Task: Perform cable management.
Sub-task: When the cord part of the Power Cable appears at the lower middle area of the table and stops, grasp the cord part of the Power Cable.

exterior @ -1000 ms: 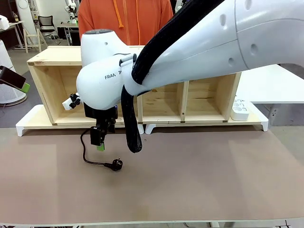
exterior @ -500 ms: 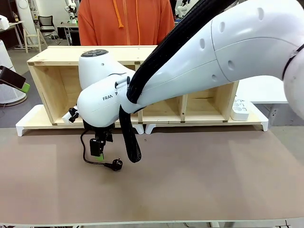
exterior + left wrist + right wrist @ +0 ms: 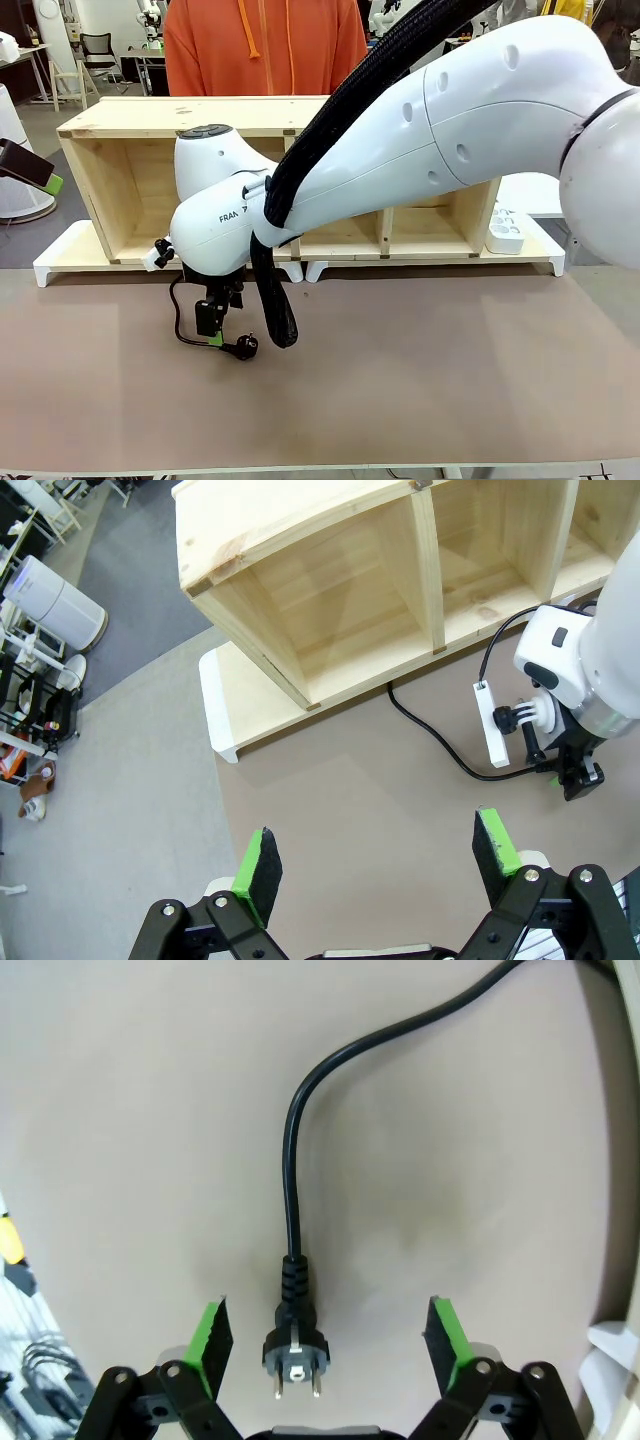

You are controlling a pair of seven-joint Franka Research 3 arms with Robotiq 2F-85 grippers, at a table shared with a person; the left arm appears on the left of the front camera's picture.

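"FRA" lettering on right arm (image 3: 222, 232)

- right arm (image 3: 450, 120) swings in from the right and reaches all the way across to the left side, wrist bent so it points straight down
- right gripper (image 3: 213, 328) sits low, jaws wide open, nothing between the green pads (image 3: 210, 1345)
- left gripper (image 3: 378, 855) is up high and angled down, jaws spread wide too, holding nothing

Dropped lower again: right hand (image 3: 330, 1332) down close over the worktop (image 3: 400, 380), now straddling the plug (image 3: 292, 1348) of the cable (image 3: 292, 1190).
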